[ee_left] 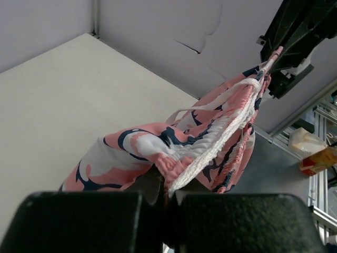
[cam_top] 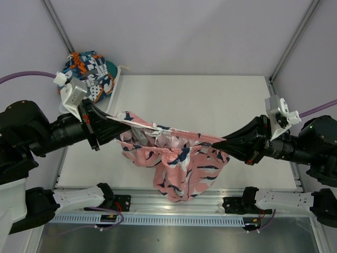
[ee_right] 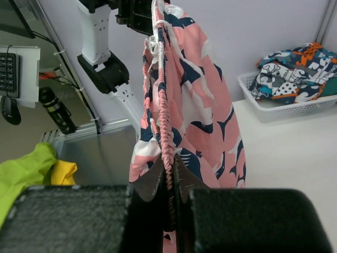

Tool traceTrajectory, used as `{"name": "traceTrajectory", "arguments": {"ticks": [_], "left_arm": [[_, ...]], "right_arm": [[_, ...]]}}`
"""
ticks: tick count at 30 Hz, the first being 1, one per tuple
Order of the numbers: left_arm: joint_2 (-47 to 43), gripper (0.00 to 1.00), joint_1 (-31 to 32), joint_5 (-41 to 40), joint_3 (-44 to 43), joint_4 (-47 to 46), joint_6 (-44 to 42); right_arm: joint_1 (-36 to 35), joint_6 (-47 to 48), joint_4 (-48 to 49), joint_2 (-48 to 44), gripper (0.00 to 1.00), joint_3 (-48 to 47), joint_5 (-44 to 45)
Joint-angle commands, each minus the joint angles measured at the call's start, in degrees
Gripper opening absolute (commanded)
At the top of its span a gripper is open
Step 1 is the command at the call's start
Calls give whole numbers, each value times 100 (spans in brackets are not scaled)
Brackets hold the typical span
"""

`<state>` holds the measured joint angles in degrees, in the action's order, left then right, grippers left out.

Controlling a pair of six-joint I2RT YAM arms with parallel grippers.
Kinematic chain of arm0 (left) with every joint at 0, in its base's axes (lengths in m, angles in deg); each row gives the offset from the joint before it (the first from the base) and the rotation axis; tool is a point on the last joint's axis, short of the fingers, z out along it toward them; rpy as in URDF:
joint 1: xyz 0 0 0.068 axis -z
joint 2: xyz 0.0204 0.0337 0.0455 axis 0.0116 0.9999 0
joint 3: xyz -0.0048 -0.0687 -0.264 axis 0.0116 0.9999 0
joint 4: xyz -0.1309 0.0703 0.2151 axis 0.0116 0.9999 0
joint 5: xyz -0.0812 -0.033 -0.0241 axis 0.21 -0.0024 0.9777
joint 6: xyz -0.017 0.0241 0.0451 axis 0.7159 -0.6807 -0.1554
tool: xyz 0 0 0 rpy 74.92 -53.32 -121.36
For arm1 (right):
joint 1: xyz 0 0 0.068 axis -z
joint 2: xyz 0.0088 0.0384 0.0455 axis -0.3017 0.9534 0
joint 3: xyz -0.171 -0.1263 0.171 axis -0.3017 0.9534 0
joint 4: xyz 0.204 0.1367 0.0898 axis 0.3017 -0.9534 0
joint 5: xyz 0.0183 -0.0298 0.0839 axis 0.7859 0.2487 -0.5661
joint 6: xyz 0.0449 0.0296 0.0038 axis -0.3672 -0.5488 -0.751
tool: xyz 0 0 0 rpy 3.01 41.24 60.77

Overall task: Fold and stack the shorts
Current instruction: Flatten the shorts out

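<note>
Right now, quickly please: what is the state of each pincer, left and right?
Left pincer: closed on the waistband of the pink shorts.
Right pincer: closed on the other end of the same waistband.

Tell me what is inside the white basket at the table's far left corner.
The patchwork shorts lie bundled in the basket, heaped above its rim. Anything beneath them is covered and cannot be seen.

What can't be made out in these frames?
- Top view: pink shorts hang bunched; folds hide the legs.
- Top view: left arm covers part of the patchwork shorts and basket.
- Right wrist view: frame edge cuts off the basket.
</note>
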<state>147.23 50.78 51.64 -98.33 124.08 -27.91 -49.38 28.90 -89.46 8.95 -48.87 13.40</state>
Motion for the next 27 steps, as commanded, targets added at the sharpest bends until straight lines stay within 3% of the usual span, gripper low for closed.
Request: {"name": "traceTrajectory", "arguments": {"ticks": [1, 2, 3, 5, 6, 8, 10, 12, 13, 14, 18, 22, 27], "left_arm": [[-194, 0, -99, 284, 73, -520, -170], [-151, 0, -108, 4, 117, -504, -136], [58, 0, -99, -364, 108, -451, -135], [463, 0, -143, -1559, -57, -188, -109], [891, 0, -282, -1754, -93, -161, -100], [1307, 0, -1046, -1407, -111, -317, 5], [1893, 0, -1834, -1028, -59, -538, 119], [2326, 0, -2198, -983, -190, -705, 303], [2737, 0, -2539, -826, -208, -775, 365], [2915, 0, -2682, -842, -260, -950, 487], [3698, 0, -3227, -561, -838, -1416, 699], [3936, 0, -3245, -551, -1297, -1900, 428], [3455, 0, -3272, -780, -1535, -2182, 76]], "right_arm": [[40, -151, -440, -291, 0, -377, -252], [40, -143, -571, -213, 0, -482, 99], [40, -82, -668, -90, 0, -535, 1060], [32, 41, -897, 513, 0, -649, 2032], [75, 103, -941, 778, 0, -702, 2776], [320, 358, -924, 1506, 0, -825, 3082], [1477, 420, -549, 1913, 0, -852, 2401], [2566, 263, -161, 2466, 0, -773, 1270], [3337, 149, 224, 2668, 0, -764, 1167], [3606, 78, 419, 3088, 0, -773, 932], [4100, 209, 1893, 3802, 0, -860, 895], [4224, 315, 2642, 4042, 0, -1220, 798], [4338, 411, 2373, 4069, 0, -2082, 201]]}}
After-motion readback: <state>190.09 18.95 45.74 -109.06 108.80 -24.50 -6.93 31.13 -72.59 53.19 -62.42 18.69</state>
